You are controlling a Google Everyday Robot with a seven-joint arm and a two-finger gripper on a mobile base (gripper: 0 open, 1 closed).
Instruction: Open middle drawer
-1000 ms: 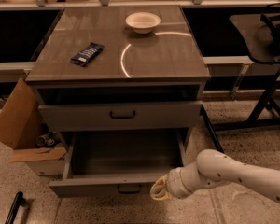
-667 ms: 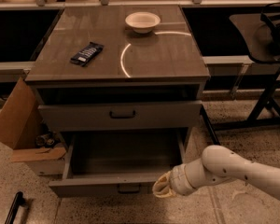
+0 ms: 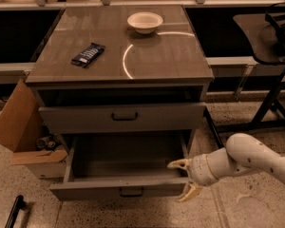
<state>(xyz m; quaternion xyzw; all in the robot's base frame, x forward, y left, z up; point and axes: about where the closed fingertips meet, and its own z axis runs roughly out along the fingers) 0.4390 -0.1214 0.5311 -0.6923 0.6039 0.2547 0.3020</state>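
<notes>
The middle drawer (image 3: 109,190) is pulled well out at the bottom of the grey cabinet. Its plain grey inside (image 3: 126,158) shows, and so does a small dark bar handle (image 3: 131,192) at the centre of its front. My gripper (image 3: 179,182) is at the drawer's front right corner, just beside the front panel. Its pale fingers (image 3: 176,164) are spread apart and hold nothing. The white arm reaches in from the lower right.
Above is a shut taller-fronted drawer (image 3: 123,117) with a wider handle. On the cabinet top lie a white bowl (image 3: 145,21) and a dark snack packet (image 3: 88,54). A cardboard box (image 3: 19,127) stands at the left, and a black stand (image 3: 270,94) at the right.
My gripper has moved a little to the right and up, away from the drawer's handle toward its right corner. The drawer stays open.
</notes>
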